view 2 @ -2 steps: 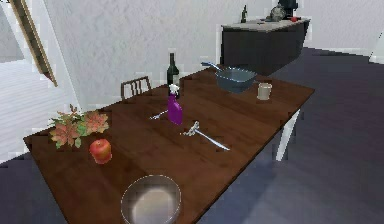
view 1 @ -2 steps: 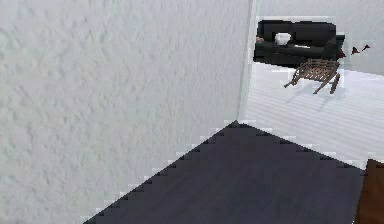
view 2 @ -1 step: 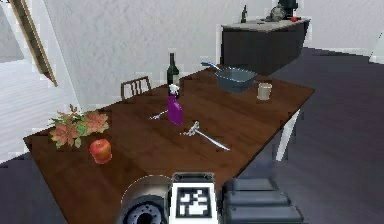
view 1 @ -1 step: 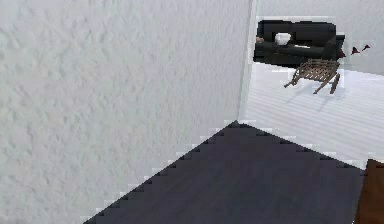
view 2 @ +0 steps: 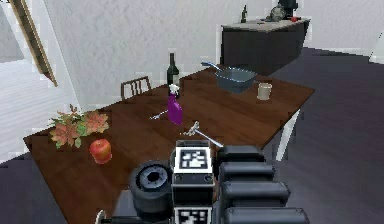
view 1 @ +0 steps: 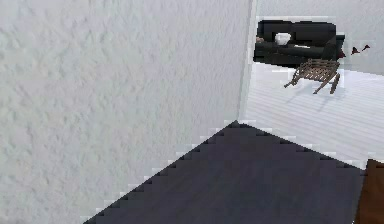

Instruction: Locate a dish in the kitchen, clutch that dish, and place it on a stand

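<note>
On the brown dining table [view 2: 240, 115] stands a blue-grey dish [view 2: 235, 77], shaped like a shallow pan, toward the far right end. My arm rises from the arm side view's bottom edge, carrying a white marked square [view 2: 196, 160]. The gripper [view 2: 148, 188] is only partly in view at the bottom edge, left of that square, low over the table's near edge. Its far end is hard to make out, so I cannot tell whether it holds anything. The dish lies well beyond it, up and to the right.
The table also carries a dark bottle [view 2: 172, 70], a purple spray bottle [view 2: 175, 105], a cup [view 2: 264, 91], a red apple [view 2: 100, 150], flowers [view 2: 78, 125] and cutlery [view 2: 195, 128]. A chair [view 2: 136, 87] and dark counter [view 2: 262, 40] stand behind. Ahead, a white wall [view 1: 110, 90] and a black sofa [view 1: 295, 45].
</note>
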